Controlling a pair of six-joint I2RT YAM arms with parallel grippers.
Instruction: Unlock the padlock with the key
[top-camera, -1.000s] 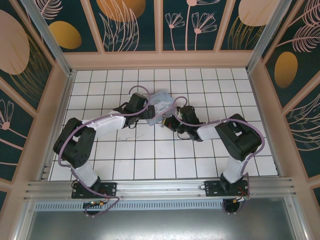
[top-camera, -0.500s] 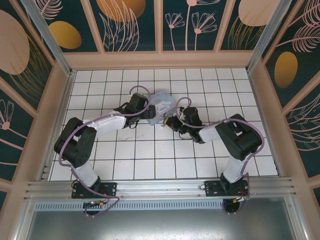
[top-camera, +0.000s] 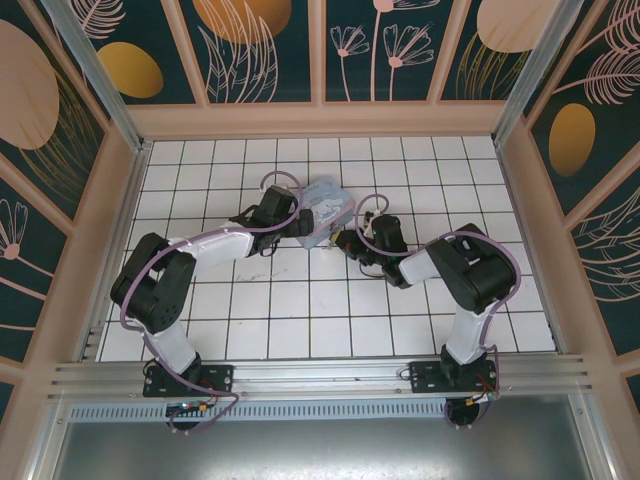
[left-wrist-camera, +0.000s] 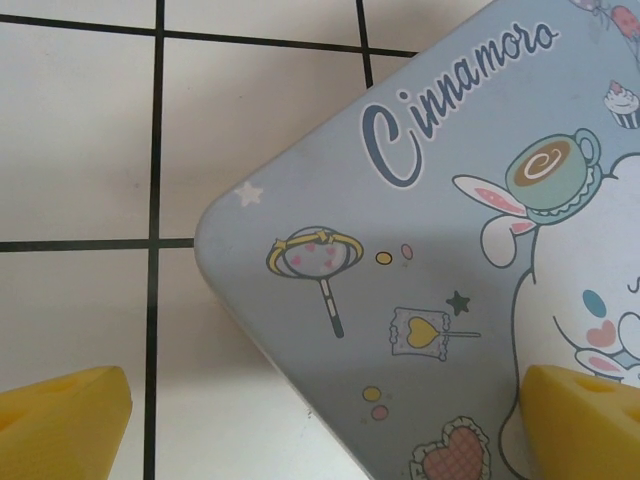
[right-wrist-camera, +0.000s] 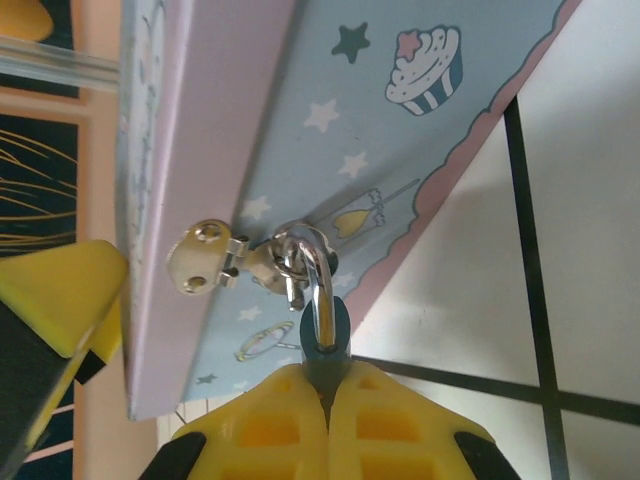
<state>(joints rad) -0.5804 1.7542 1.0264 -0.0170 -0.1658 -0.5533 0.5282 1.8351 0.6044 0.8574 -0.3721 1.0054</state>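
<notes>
The padlock (right-wrist-camera: 325, 335) is a small blue body with a silver shackle hooked through the tin box's metal hasp (right-wrist-camera: 205, 258). My right gripper (right-wrist-camera: 325, 378) is shut on the padlock's body, just below the shackle. In the top view this gripper (top-camera: 346, 240) sits at the box's front right corner. My left gripper (left-wrist-camera: 330, 425) is open, its yellow fingers (left-wrist-camera: 60, 420) straddling a corner of the pastel blue cartoon tin box (left-wrist-camera: 420, 250) without touching it; from above it (top-camera: 300, 226) is at the box's left side. The key is out of view.
The tin box (top-camera: 326, 205) lies mid-table on white tiles (top-camera: 290, 300), between the two wrists. Peach-framed walls (top-camera: 320, 118) enclose the table on three sides. Both arms reach inward, elbows out toward the side walls.
The right wrist has shifted slightly to the right. The left arm has barely moved. Both grippers keep their states.
</notes>
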